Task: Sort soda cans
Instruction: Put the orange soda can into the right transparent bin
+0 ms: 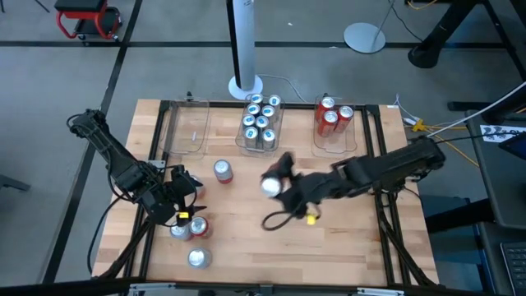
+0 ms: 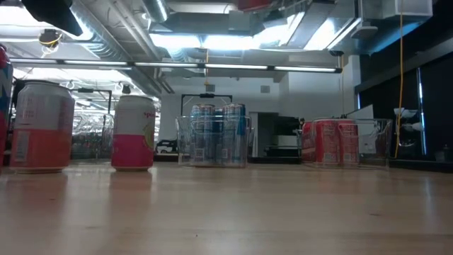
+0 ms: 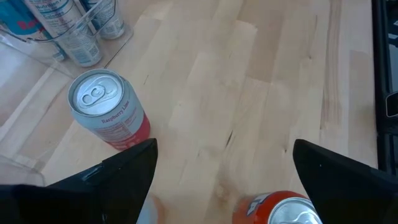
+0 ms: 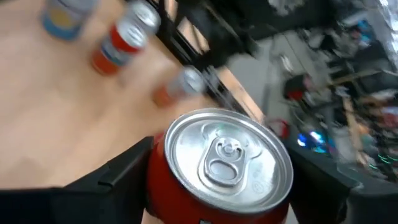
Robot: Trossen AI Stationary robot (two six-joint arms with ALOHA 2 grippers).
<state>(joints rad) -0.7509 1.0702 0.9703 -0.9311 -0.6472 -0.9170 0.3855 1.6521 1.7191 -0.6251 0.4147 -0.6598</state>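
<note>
My right gripper [image 1: 275, 182] is over the table's middle, shut on a red soda can with a silver top [image 4: 221, 163]. My left gripper [image 3: 225, 149] hangs open above the near left of the table, with nothing between its fingers. A silver-and-red can [image 3: 107, 111] stands upright past it, and a red can [image 3: 283, 210] stands just below it. Three cans [image 1: 191, 230] stand near the left front edge. Blue-and-white cans [image 1: 260, 123] fill the middle clear bin. Red cans [image 1: 333, 117] stand in the right bin. My right gripper pinches the red can's side wall [image 4: 157, 185] just under its top rim, one dark finger [image 4: 121, 171] on each side. The can is lifted clear of the table, its silver top facing the wrist camera. How far back it reaches between the fingers cannot be seen.
An empty clear bin [image 1: 189, 131] stands at the far left beside the other two bins. A black frame [image 1: 386, 156] runs along the table's sides. Bare wood lies between the bins and the near edge. A white pole base [image 1: 245, 85] sits beyond the far edge.
</note>
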